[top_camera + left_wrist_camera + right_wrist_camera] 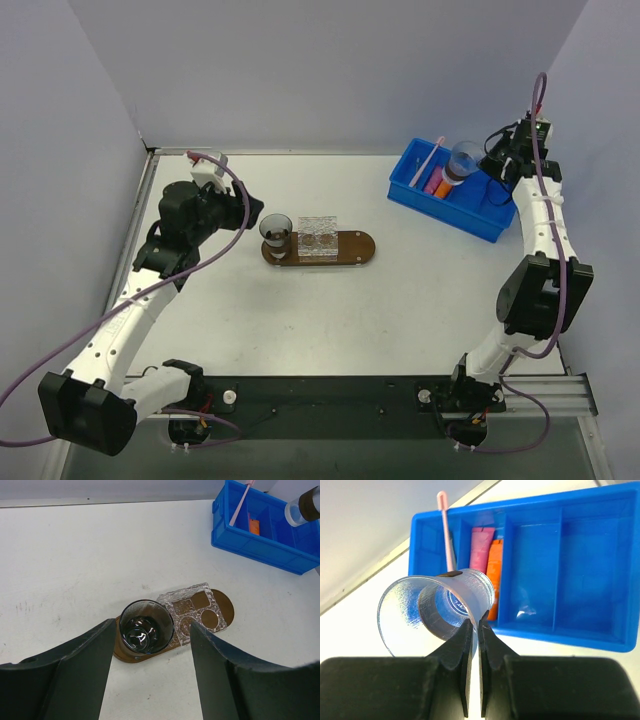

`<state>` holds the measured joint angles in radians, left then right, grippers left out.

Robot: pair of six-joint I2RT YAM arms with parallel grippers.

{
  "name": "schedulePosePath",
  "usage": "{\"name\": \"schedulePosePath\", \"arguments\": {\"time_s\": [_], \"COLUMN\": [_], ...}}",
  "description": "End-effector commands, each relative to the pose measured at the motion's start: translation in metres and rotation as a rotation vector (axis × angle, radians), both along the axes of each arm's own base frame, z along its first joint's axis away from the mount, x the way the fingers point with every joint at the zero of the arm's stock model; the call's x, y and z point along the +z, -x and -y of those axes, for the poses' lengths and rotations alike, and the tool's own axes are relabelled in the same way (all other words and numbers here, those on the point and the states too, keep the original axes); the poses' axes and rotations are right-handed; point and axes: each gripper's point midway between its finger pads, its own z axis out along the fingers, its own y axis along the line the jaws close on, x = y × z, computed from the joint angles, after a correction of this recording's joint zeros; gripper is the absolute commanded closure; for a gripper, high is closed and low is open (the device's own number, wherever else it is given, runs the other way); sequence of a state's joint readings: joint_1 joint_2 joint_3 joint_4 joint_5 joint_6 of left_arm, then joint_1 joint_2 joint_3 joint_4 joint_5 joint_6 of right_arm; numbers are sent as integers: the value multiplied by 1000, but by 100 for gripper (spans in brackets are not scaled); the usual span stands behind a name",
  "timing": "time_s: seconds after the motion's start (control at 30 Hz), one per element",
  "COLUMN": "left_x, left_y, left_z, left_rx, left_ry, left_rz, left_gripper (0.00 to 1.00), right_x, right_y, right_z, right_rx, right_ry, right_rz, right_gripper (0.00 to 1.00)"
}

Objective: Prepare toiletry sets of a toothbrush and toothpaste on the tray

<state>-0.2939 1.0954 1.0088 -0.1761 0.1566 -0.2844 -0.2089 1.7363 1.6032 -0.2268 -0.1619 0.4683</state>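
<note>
We find the toothbrush [446, 530] standing slanted in the bin [590, 565], in what looks like its end compartment on the side toward the tray, with the head poking up past the bin's rim. In the next compartment the magenta tube [481, 550] and the orange tube [495, 570] lie side by side, touching along their length. The bin's other compartments hold nothing we can make out. Just above the bin's near edge, in front of the tubes, the right gripper [474, 630] is pinched tight on the wall of a clear cup [437, 612], which it holds tipped on its side with the mouth toward the wrist camera. The tray [358, 250] lies on the counter [400, 310] well apart from the bin, to the bin's left and nearer the arm bases. A dark cup [146, 627] stands upright on the tray end farther from the bin. A clear textured holder [192, 607] sits beside the cup on the tray's middle, and the end toward the bin is bare. Farther from the bin than the tray, the left gripper [153, 624] hovers with its fingers spread wide and holds nothing. In the left wrist view the dark cup shows between the fingers but apart from both.
</note>
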Motion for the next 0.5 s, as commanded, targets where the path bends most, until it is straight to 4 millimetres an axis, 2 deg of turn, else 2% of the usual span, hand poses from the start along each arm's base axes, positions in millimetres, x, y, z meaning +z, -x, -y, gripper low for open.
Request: {"name": "schedulePosePath", "arguments": {"time_s": [0.0, 0.2, 0.33, 0.47], "left_x": [32, 35, 36, 37], "left_y": [4, 9, 11, 14], "left_z": [6, 13, 18, 22], "left_rx": [-28, -50, -69, -81], "left_ry": [27, 28, 29, 25], "left_rz": [84, 94, 97, 101], "left_gripper": [30, 30, 30, 30], "right_x": [64, 69, 68, 61], "right_y": [16, 42, 59, 75], "right_z": [-49, -92, -121, -135], "right_rx": [195, 395, 536, 641], "right_ry": [1, -45, -3, 42], "right_rz": [141, 118, 85, 37], "right_gripper": [100, 100, 100, 100]}}
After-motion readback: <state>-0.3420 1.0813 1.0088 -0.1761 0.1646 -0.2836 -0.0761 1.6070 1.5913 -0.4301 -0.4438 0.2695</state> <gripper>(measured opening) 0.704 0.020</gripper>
